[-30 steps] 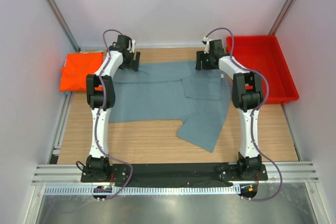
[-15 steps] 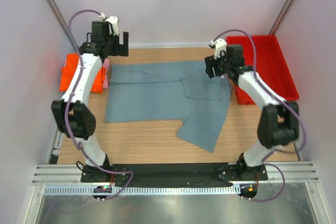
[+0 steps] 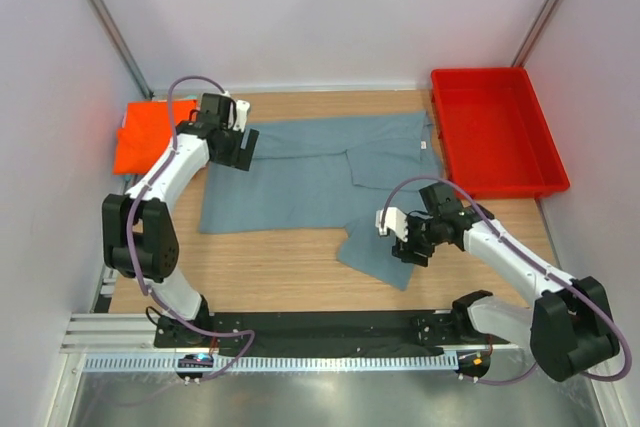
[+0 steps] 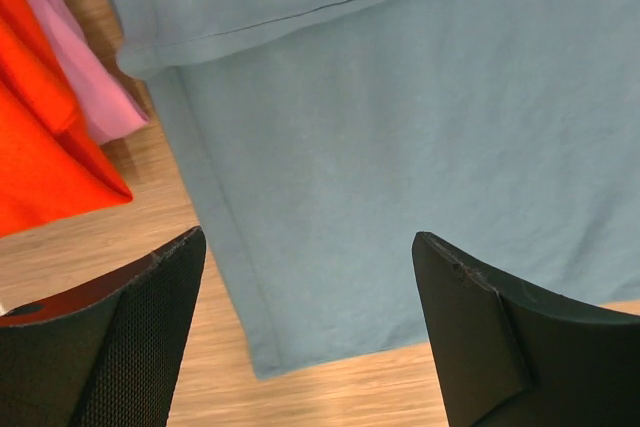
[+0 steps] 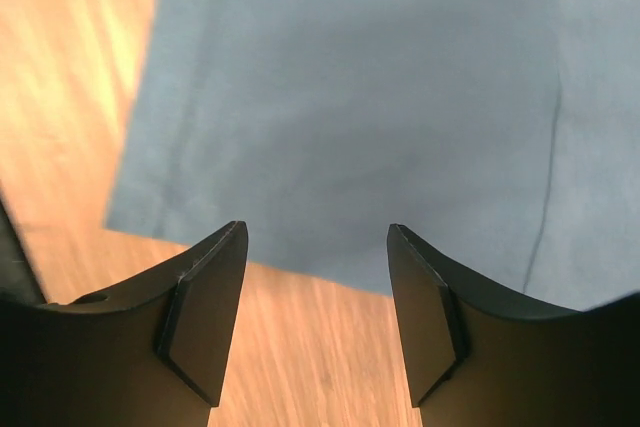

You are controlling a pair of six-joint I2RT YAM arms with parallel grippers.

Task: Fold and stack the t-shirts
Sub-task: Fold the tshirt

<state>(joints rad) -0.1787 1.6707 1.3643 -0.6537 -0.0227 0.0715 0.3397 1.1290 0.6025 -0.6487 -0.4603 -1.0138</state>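
My left claw (image 4: 305,247) is released, its two dark fingers spread wide with nothing between them. It hangs over the left part of the large dusty grey-blue short-sleeved cloth t-shirt (image 4: 400,147), close to that shirt's left hem. A folded-over band of the same cloth crosses the view just beyond the fingers. Left of the hem lies a strip of the pink cloth t-shirt (image 4: 85,67), touching the bright orange cloth t-shirt (image 4: 30,167) beside it.

My right claw (image 5: 315,237) is also released and grasps nothing. It is above the near right flap of the grey-blue shirt, where the flap's edge meets the bare light wooden desk (image 5: 300,347).

From above, the left claw (image 3: 240,147) sits at the shirt's far left corner and the right claw (image 3: 405,242) over the near right flap. The grey-blue t-shirt (image 3: 290,177) lies spread across the middle of the desk (image 3: 280,267), with its small white neck label (image 3: 424,146) at the far right. The orange t-shirt (image 3: 145,137) lies at the far left edge. The red plastic rectangular bin (image 3: 495,132) stands at the far right, just beside the label.
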